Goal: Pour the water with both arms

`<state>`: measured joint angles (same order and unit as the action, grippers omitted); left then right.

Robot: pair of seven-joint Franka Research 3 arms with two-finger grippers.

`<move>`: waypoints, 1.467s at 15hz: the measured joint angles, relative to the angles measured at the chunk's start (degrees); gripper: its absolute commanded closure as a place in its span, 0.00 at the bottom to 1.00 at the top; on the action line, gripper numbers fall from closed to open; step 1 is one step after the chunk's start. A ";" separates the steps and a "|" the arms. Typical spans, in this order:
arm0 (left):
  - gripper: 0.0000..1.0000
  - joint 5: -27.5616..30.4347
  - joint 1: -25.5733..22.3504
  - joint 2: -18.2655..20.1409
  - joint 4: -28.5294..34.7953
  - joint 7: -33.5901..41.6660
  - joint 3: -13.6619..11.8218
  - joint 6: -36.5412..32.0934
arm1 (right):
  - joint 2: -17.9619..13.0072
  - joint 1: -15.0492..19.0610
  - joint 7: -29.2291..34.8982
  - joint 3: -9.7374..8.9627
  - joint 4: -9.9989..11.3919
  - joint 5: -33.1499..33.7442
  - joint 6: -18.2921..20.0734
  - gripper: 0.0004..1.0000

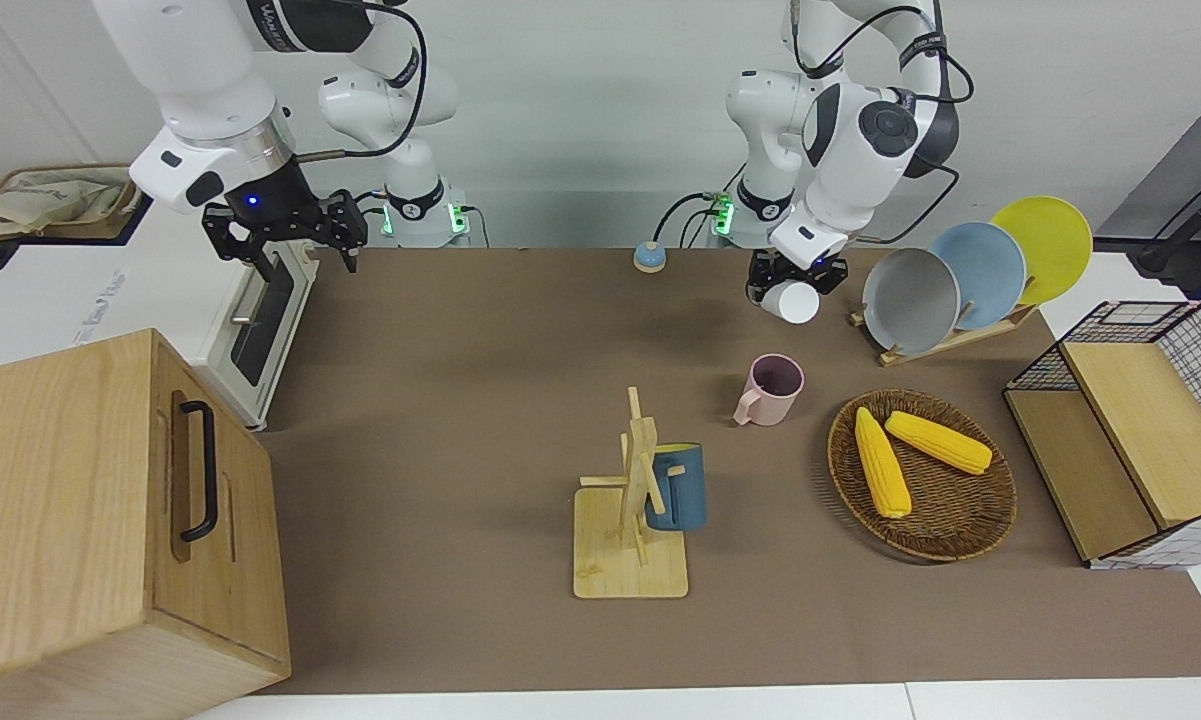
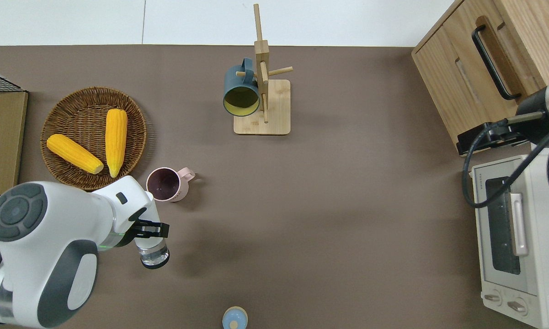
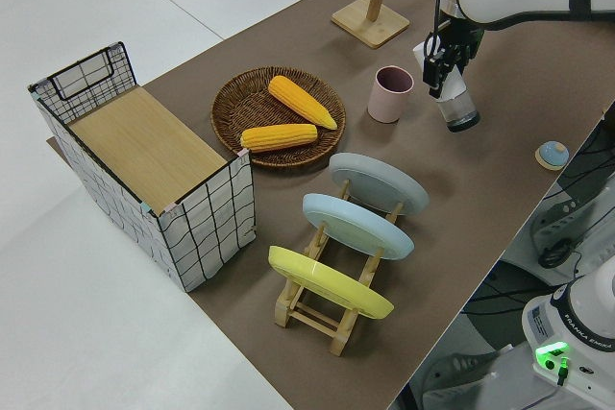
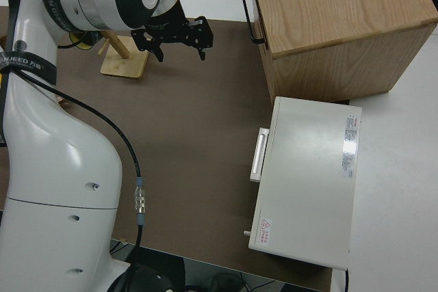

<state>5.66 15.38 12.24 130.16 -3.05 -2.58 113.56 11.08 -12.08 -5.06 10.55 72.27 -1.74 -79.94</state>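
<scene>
- Left gripper: fingers closed on a clear bottle with a white cap, held tilted in the air over bare table, at about 6 o'clock of the pink mug in the overhead view.
- Pink mug: upright on the brown table, beside the wicker basket holding two corn cobs.
- Right gripper: parked, fingers spread wide, empty.
- Legible writing: "FRANKA" on the left arm; "EED", part of a word, on the right arm's band.

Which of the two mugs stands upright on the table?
The pink mug, beside the corn basket; the blue mug hangs tilted on the wooden rack.
</scene>
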 measured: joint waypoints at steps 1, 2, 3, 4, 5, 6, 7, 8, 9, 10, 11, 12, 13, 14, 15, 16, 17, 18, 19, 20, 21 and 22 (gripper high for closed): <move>1.00 0.00 0.00 1.30 1.89 0.00 0.01 2.05 | 0.00 0.00 0.00 0.00 0.00 0.00 0.00 0.01; 1.00 -0.01 0.00 2.70 3.89 0.00 0.05 4.25 | 0.00 0.00 0.00 0.00 0.00 0.00 0.00 0.01; 1.00 -0.03 0.00 4.00 5.62 -0.09 0.11 6.12 | 0.00 0.00 0.00 0.00 0.00 0.00 0.00 0.01; 1.00 -0.03 0.00 4.67 6.36 -0.48 0.17 6.82 | 0.00 0.00 0.00 0.00 0.00 0.00 0.00 0.01; 1.00 -0.03 0.00 5.26 6.77 -1.00 0.23 7.32 | 0.00 0.00 0.00 0.00 0.00 0.00 0.00 0.01; 1.00 -0.03 0.00 5.75 6.88 -1.55 0.25 7.61 | 0.00 0.00 0.00 0.00 0.00 0.00 0.00 0.01; 1.00 -0.07 -0.03 6.19 6.88 -1.90 0.24 7.96 | 0.00 0.00 0.00 0.00 0.00 0.00 0.00 0.01; 1.00 -0.61 -0.18 6.70 6.89 -2.31 0.22 8.47 | 0.00 0.00 0.00 0.00 0.00 0.00 0.00 0.01; 1.00 -1.83 -0.45 7.11 6.89 -3.11 0.20 8.86 | 0.00 0.00 0.00 0.00 0.00 0.00 0.00 0.01; 1.00 -3.04 -0.71 7.30 6.90 -4.04 0.22 9.28 | 0.00 0.00 0.00 0.00 0.00 0.00 0.00 0.01; 1.00 -4.81 -0.92 7.46 6.91 -5.31 0.19 10.04 | 0.00 0.00 0.00 0.00 0.00 0.00 0.00 0.01; 1.00 -6.33 -1.15 7.51 6.91 -6.33 0.16 10.86 | 0.00 0.00 0.00 0.00 0.00 0.00 0.00 0.01; 1.00 -7.36 -1.62 7.52 6.90 -6.98 0.13 11.65 | 0.00 0.00 0.00 0.00 0.00 0.00 0.00 0.01; 1.00 -8.00 -2.37 7.53 6.89 -7.25 0.04 12.78 | 0.00 0.00 0.00 0.00 0.00 0.00 0.00 0.01; 1.00 -8.30 -3.32 7.53 6.86 -7.28 -0.05 14.11 | 0.00 0.00 0.00 0.00 0.00 0.00 0.00 0.01; 1.00 -8.46 -4.26 7.53 6.81 -7.28 -0.12 15.32 | 0.00 0.00 0.00 0.00 0.00 0.00 0.00 0.01; 1.00 -8.61 -5.36 7.53 6.65 -7.26 -0.21 16.38 | 0.00 0.00 0.00 0.00 0.00 0.00 0.00 0.01; 1.00 -8.74 -6.58 7.54 6.40 -7.23 -0.28 17.39 | 0.00 0.00 0.00 0.00 0.00 0.00 0.00 0.01; 1.00 -8.77 -7.74 7.52 5.93 -7.20 -0.32 18.21 | 0.00 0.00 0.00 0.00 0.00 0.00 0.00 0.01; 1.00 -8.80 -8.93 7.47 5.17 -7.18 -0.39 19.07 | 0.00 0.00 0.00 0.00 0.00 0.00 0.00 0.01; 1.00 -8.82 -9.96 7.34 4.16 -7.09 -0.46 19.69 | 0.00 0.00 0.00 0.00 0.00 0.00 0.00 0.01; 1.00 -8.83 -10.84 7.01 2.67 -6.98 -0.55 19.84 | 0.00 0.00 0.00 0.00 0.00 0.00 0.00 0.01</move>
<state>-3.17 4.54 19.25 132.82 -10.03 -3.13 133.40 11.08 -12.08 -5.06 10.55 72.27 -1.74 -79.94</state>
